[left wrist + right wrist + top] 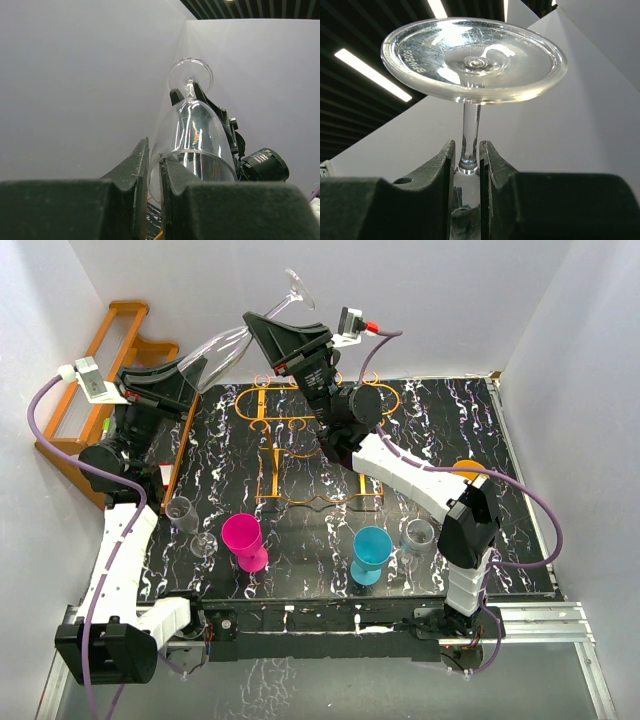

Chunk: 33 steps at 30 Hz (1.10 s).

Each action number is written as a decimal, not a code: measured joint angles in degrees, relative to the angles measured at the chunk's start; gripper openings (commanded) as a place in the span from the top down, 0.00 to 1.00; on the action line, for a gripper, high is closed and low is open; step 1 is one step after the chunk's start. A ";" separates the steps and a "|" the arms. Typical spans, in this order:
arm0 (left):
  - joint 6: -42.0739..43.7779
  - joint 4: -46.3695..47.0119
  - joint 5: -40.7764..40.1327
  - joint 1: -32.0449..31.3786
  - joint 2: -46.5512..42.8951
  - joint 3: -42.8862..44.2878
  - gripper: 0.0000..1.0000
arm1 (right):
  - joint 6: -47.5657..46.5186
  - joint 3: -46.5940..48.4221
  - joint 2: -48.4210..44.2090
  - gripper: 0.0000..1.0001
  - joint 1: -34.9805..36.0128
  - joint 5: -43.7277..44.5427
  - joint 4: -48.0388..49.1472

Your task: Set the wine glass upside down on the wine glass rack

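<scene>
Hanging tilted, foot up, above the wine glass rack (300, 503), the wine glass (228, 345) is being clamped at its rim by the left gripper (154, 167) and at its stem by the right gripper (468, 152). The right arm (400, 468) is hiding part of the rack.

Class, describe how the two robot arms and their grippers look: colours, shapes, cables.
The left arm and right arm share white boxy links with black joints. The left gripper and right gripper each have two dark wedge-shaped fingers. A purple cable trails along each arm.
</scene>
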 measured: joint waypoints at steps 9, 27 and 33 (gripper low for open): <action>6.84 -13.66 0.15 -0.26 0.59 4.72 0.56 | -8.26 5.35 -1.42 0.92 0.02 0.92 -13.14; 41.18 -63.34 -6.69 -0.42 1.84 26.77 0.25 | -26.32 6.95 -18.86 0.92 -42.82 -11.78 -46.97; 50.66 -74.82 -16.57 -0.42 6.69 33.14 0.25 | -24.28 -7.17 -18.01 0.92 -55.65 -23.80 -37.66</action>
